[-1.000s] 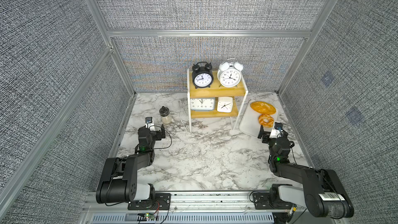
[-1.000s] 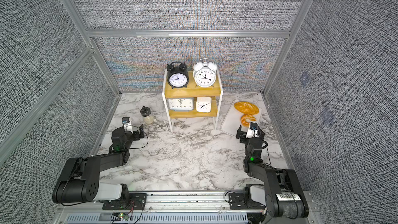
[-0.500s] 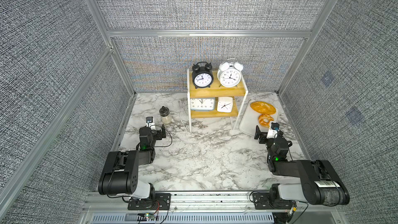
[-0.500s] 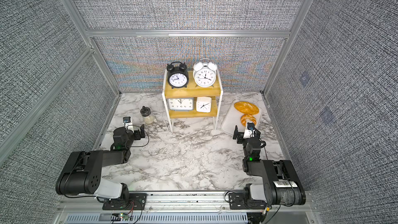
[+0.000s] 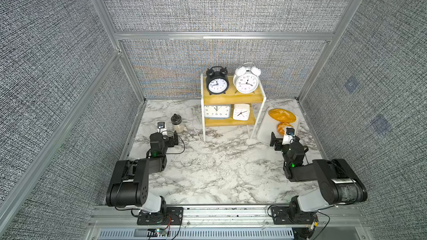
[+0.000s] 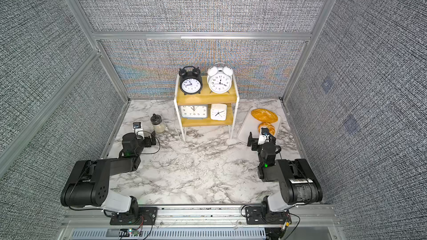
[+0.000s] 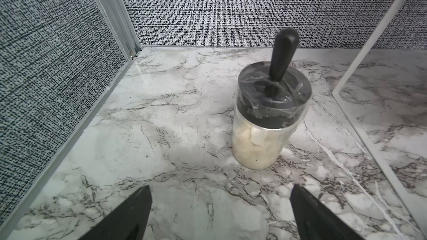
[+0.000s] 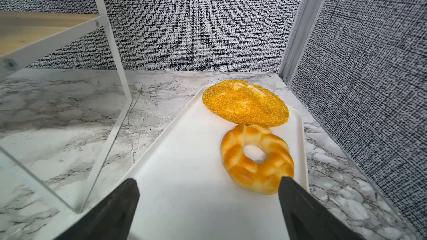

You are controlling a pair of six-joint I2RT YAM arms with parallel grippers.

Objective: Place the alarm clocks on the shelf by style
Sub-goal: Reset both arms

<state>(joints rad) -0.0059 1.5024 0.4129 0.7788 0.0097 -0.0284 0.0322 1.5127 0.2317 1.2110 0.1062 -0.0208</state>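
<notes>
All the alarm clocks stand on the shelf (image 5: 231,99) at the back, seen in both top views. The black twin-bell clock (image 5: 216,81) and the white twin-bell clock (image 5: 246,79) share the top board. On the lower board are the grey-blue rectangular clock (image 5: 217,111) and the small white square clock (image 5: 241,112). My left gripper (image 5: 171,137) (image 7: 220,188) hangs open and empty low over the table, left of the shelf. My right gripper (image 5: 282,137) (image 8: 208,180) is open and empty over the near end of a white tray, right of the shelf (image 8: 34,26).
A small jar (image 5: 177,123) (image 7: 270,116) with a black taped lid and knob stands just beyond the left gripper. The white tray (image 5: 265,132) (image 8: 184,169) holds a seeded loaf (image 8: 245,106) and a ring-shaped bread (image 8: 256,160). Grey fabric walls close in three sides.
Both arms have moved a little. The right gripper has drifted slightly left. The clocks have not moved, and both grippers stay open.
</notes>
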